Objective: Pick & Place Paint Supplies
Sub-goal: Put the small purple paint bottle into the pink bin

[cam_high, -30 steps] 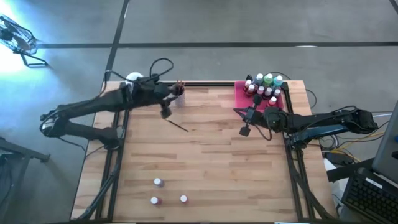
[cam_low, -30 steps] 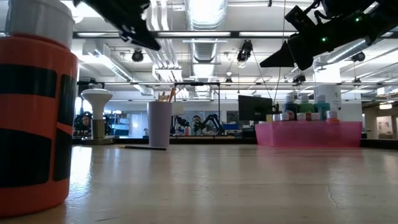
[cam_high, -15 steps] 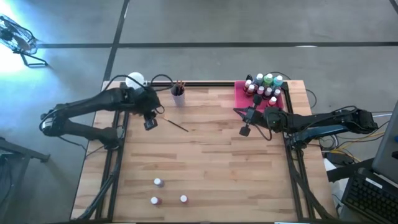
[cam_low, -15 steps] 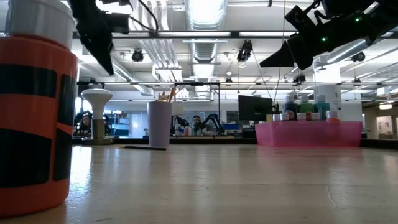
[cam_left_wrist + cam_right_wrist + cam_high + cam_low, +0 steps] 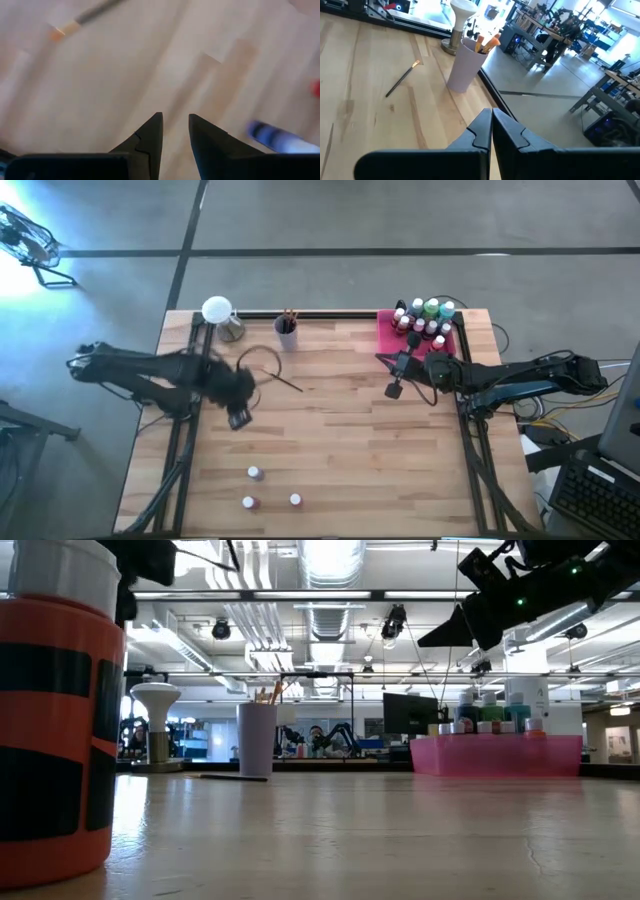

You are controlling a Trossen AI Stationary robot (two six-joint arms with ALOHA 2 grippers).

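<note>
Swinging away from the lilac cup (image 5: 287,337), the left gripper (image 5: 238,420) now hangs empty, jaws slightly apart, with the three loose paint bottles (image 5: 255,473) ahead of it.

Low view: the right gripper (image 5: 440,638) stays shut beside the pink tray (image 5: 497,754).

Left wrist view: a blue bottle (image 5: 275,138) lies just beside the jaws, probably next.

Lilac cup (image 5: 464,67), pink tray (image 5: 388,332), orange-and-black-banded bottle (image 5: 55,730)
</note>
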